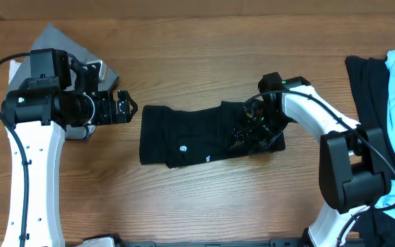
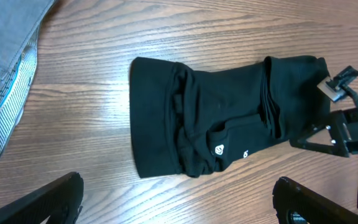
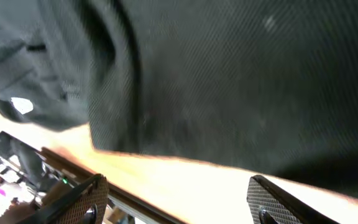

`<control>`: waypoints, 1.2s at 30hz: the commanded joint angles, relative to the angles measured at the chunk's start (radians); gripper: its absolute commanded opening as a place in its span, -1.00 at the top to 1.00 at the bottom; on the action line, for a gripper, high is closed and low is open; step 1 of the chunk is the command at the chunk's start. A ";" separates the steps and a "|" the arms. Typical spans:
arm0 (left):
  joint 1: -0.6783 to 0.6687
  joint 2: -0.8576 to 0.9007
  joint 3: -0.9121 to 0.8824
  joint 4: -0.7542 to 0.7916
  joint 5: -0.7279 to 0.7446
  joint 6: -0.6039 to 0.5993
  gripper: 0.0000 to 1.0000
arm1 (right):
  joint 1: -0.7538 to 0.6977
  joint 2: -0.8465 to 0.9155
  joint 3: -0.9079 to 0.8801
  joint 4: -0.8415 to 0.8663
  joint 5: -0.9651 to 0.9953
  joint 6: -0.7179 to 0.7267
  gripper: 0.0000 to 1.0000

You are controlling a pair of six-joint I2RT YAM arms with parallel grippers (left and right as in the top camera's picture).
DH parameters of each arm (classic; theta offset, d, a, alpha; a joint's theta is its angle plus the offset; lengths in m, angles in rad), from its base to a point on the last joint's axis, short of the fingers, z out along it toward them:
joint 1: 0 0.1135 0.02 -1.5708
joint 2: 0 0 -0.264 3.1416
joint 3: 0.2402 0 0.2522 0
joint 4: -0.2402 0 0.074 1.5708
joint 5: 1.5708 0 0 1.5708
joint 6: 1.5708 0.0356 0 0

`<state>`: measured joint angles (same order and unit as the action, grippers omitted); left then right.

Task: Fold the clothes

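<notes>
A black T-shirt [image 1: 190,134] with small white round logo marks lies folded into a compact rectangle at the middle of the table. It also shows in the left wrist view [image 2: 216,115] and fills the right wrist view [image 3: 229,74]. My left gripper [image 1: 123,108] is open and empty, just left of the shirt's left edge; its fingers show in the left wrist view [image 2: 179,202]. My right gripper [image 1: 249,130] is open, low over the shirt's right end, with nothing between its fingers [image 3: 176,199].
A grey garment [image 1: 60,44] with striped lining lies at the back left, partly under my left arm; it shows in the left wrist view [image 2: 5,62]. A pile of black and light-blue clothes [image 1: 389,89] lies at the right edge.
</notes>
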<state>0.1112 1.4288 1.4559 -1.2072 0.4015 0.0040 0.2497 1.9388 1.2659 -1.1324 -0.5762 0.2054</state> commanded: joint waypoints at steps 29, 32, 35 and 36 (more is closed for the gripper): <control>-0.005 -0.011 0.025 0.011 0.018 0.018 -1.00 | -0.021 -0.109 -0.054 0.154 0.135 -0.179 0.05; -0.005 -0.011 0.025 0.008 0.018 0.018 -1.00 | 0.018 -0.109 -0.066 0.169 0.150 -0.220 -0.19; -0.005 -0.011 0.025 0.003 0.017 0.019 -0.99 | 0.070 -0.109 -0.069 0.177 0.150 -0.253 -0.23; -0.005 -0.010 0.025 0.006 0.017 0.019 -1.00 | 0.089 -0.109 -0.069 0.187 0.150 -0.261 -0.24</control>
<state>0.1112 1.4288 1.4559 -1.2022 0.4015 0.0040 0.2943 1.8503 1.2072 -0.9596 -0.4328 0.0170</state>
